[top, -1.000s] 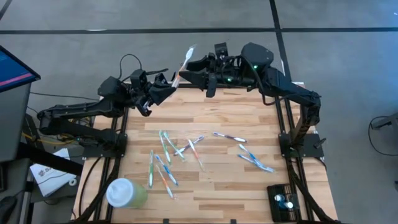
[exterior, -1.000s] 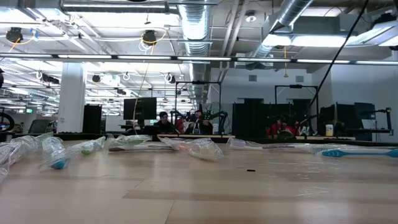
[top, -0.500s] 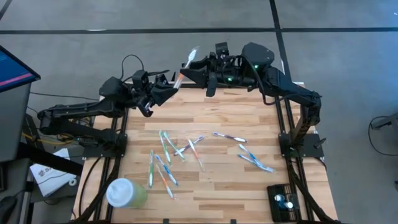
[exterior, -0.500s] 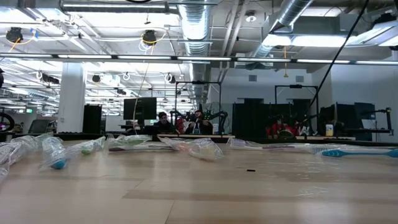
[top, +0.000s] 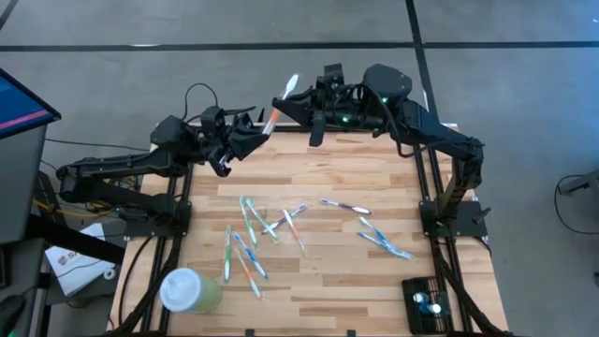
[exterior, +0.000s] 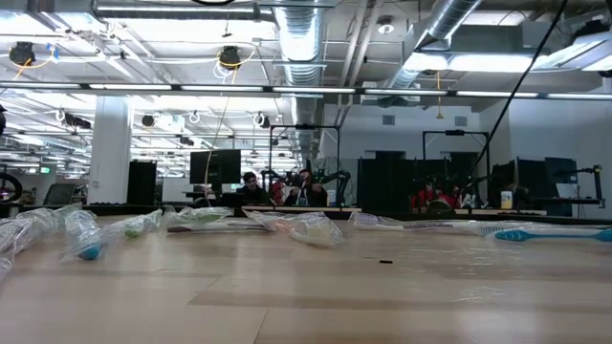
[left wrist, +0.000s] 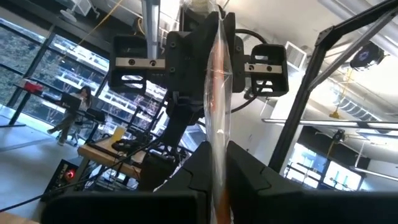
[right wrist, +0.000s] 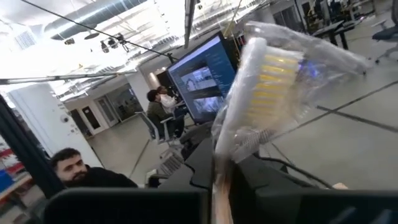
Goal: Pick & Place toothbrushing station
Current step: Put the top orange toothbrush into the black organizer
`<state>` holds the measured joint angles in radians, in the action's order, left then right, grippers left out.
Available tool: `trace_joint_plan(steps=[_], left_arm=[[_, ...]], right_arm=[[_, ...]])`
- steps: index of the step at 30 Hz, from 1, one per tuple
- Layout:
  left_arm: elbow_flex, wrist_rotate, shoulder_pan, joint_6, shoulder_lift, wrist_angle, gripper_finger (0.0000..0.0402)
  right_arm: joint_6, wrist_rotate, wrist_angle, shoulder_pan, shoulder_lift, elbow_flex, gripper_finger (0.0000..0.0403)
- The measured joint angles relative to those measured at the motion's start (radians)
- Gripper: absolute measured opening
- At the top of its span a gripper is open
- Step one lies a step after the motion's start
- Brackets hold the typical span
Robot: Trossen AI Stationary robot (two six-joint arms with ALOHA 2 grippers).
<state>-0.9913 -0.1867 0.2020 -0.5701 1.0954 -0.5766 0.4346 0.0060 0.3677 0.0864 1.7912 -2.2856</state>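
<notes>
While both claws meet, right claw (top: 281,108) (far edge) grips toothbrush (top: 279,101).

A wooden plank table (top: 328,159) is seen from above, carried on a dark frame. Wrapped toothbrushes (top: 251,225) are scattered over its middle, and two more wrapped toothbrushes (top: 382,239) are laid to the right of that scatter. A pale green cup (top: 189,290) with a white lid is stood below and left of the scatter, and the black toothbrushing station (top: 427,303) is set far to its lower right, at the table's corner.

one toothbrushing station (top: 427,304), one cup (top: 189,291), two arms (top: 112,168)
</notes>
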Motion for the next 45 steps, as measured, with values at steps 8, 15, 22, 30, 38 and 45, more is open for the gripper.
trace_joint_plan(steps=[8, 15, 22, 30, 38, 45], left_arm=[[0.0, -0.001, 0.0, 0.004, -0.005, 0.008, 0.0095], [0.0, 0.022, 0.018, 0.012, -0.052, 0.07, 0.0153], [0.0, 0.031, 0.04, 0.015, -0.082, 0.145, 0.0181], [0.0, 0.03, 0.011, 0.017, -0.063, 0.166, 0.0166], [-0.001, 0.114, -0.066, 0.022, -0.047, 0.156, 0.0146], [0.0, 0.34, -0.194, 0.079, -0.03, 0.158, 0.0136]], right_arm=[[0.011, 0.019, 0.063, -0.002, 0.0, 0.0, 0.0016], [0.006, 0.05, 0.129, -0.013, -0.028, 0.0, 0.002], [-0.072, 0.179, 0.254, -0.08, -0.081, -0.001, 0.001], [-0.072, 0.262, 0.574, -0.234, -0.102, 0.001, 0.0011], [-0.031, 0.462, 0.734, -0.453, -0.103, 0.001, 0.0016], [0.066, 0.645, 0.839, -0.661, -0.103, 0.001, 0.0009]])
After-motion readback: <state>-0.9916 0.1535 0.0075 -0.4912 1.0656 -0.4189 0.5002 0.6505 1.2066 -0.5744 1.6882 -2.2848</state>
